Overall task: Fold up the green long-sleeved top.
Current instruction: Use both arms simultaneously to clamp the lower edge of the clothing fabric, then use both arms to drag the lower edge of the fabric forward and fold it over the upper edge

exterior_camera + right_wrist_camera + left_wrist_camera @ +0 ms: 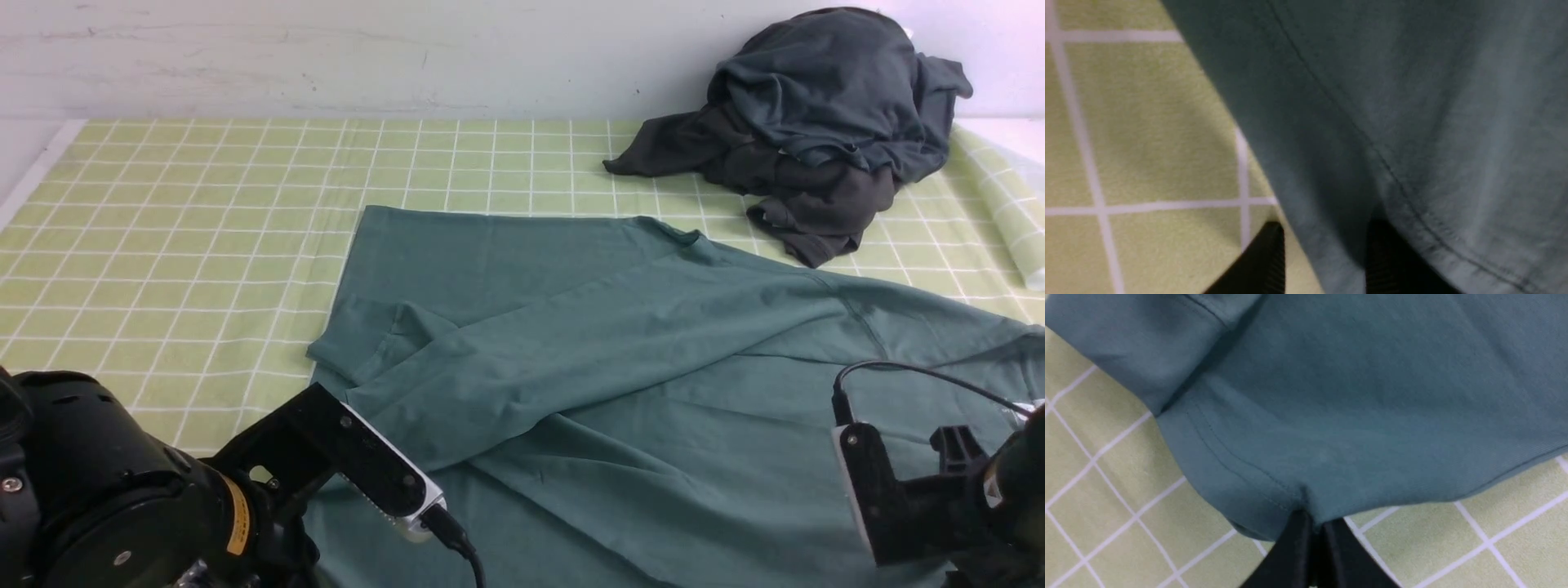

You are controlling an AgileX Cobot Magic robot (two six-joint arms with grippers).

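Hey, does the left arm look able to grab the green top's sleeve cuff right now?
Probably not yet: the left pincer is shut on the hem of the top. The cuff lies close with nothing over it, so letting go first should do.

No text, brand or number is readable in any view. The yellow band on the black arm point(237, 516), lower left, is too small to make out.
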